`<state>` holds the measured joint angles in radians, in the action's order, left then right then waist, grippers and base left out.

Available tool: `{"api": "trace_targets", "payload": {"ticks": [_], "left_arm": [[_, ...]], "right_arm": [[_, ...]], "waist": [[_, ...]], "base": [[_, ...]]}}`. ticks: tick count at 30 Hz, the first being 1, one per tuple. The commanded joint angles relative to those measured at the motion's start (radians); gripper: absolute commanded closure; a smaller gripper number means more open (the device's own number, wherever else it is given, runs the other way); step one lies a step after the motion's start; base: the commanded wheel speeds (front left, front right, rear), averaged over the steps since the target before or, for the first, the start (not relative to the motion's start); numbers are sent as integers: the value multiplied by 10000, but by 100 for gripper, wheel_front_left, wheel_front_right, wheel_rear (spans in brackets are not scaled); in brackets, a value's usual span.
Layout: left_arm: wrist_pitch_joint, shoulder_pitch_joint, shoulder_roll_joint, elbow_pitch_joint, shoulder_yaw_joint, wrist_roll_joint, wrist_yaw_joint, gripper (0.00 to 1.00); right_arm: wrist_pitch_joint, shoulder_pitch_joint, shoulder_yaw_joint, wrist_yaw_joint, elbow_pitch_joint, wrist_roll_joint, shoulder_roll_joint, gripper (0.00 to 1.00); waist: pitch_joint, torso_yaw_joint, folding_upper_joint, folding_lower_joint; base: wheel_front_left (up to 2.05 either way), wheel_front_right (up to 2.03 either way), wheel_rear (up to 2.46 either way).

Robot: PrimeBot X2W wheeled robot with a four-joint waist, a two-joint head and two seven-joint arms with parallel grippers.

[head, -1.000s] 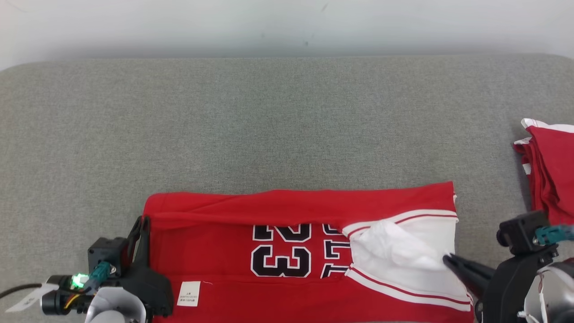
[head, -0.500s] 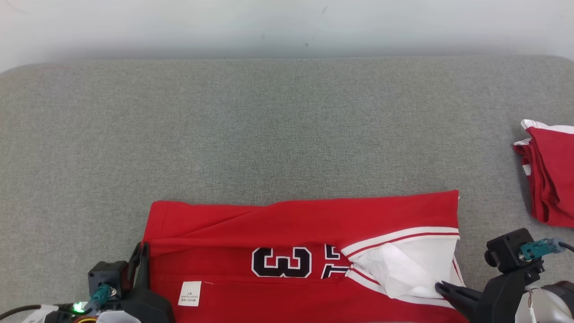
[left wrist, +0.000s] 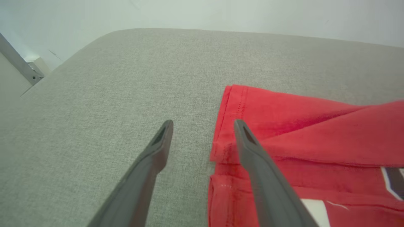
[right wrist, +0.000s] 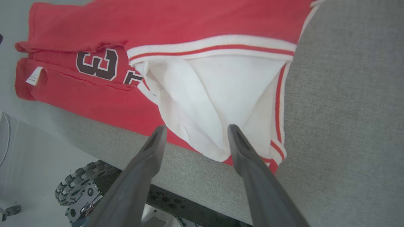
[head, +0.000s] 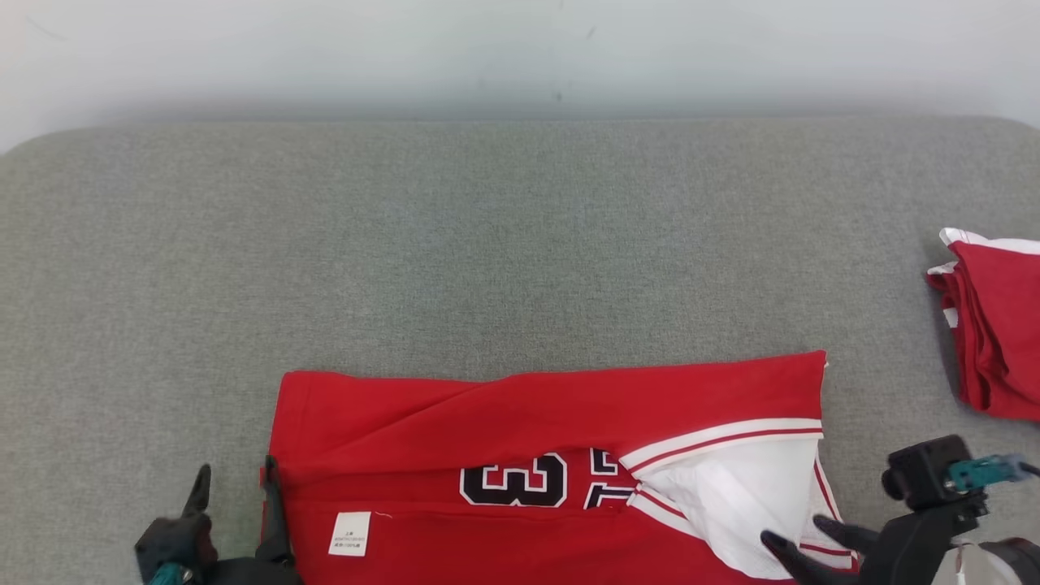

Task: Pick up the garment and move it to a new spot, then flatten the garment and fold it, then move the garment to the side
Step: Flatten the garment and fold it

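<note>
Your left claw (head: 234, 479) stands with its fingers apart at the left end of the red jersey with white trim and black numerals (head: 528, 406). One finger is over the bare grey fabric-covered table (head: 487, 244), the other over the jersey's doubled-over edge. Close here and you would likely pinch one layer only, so the fold beneath could slip open as you lift.

The jersey lies along the table's near edge, partly folded lengthwise, with its white care label (head: 350, 532) face up. Any pull towards you could drag it over the lip. At its right end the white inner side is turned out and rumpled. Your right claw (head: 795, 532) hangs at that flap, fingers apart, holding nothing. Fold over that rumple and you press in a crease.

Further right, the stack of folded red garments (head: 995, 325) sits well apart, but a wide sideways sweep could disturb it.
</note>
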<state>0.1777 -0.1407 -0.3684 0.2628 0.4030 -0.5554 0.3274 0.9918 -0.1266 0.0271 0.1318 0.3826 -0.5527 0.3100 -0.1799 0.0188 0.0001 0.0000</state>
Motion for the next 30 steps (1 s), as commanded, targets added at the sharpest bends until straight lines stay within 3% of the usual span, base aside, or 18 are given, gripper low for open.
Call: {"api": "trace_targets", "payload": {"ticks": [1, 9, 14, 21, 25, 30], "left_arm": [[299, 193, 64, -163, -128, -38, 36, 0], [866, 1073, 736, -2116, -1458, 783, -685, 0], [867, 1778, 1626, -3177, -2640, 1557, -1669, 0], [871, 2396, 2571, -3212, -3583, 2432, -2979, 0], [871, 2677, 2857, -3111, -4008, 2732, -3439, 0], [871, 2916, 3051, -3071, -4442, 3007, -3823, 0]], "right_arm": [[-214, -87, -63, -26, 83, 6, -116, 0], [-2395, -280, -233, -26, 13, 159, -1109, 0], [-4890, 218, -328, -26, -957, 749, -1725, 0], [-8084, 662, -213, -26, -2881, 2047, -1988, 0], [-8728, 680, -525, -26, -3723, 2693, -2089, 0], [-8523, 700, -1095, -26, -4400, 3222, -2289, 0]], "waist": [[100, 58, -1, 0], [634, 233, -1, 0], [908, 235, -1, 0], [1245, 282, -1, 0], [1415, 265, -1, 0], [1551, 216, -1, 0]], "base": [[0, 0, 0], [0, 0, 0], [0, 0, 0], [0, 0, 0], [0, 0, 0], [0, 0, 0]]}}
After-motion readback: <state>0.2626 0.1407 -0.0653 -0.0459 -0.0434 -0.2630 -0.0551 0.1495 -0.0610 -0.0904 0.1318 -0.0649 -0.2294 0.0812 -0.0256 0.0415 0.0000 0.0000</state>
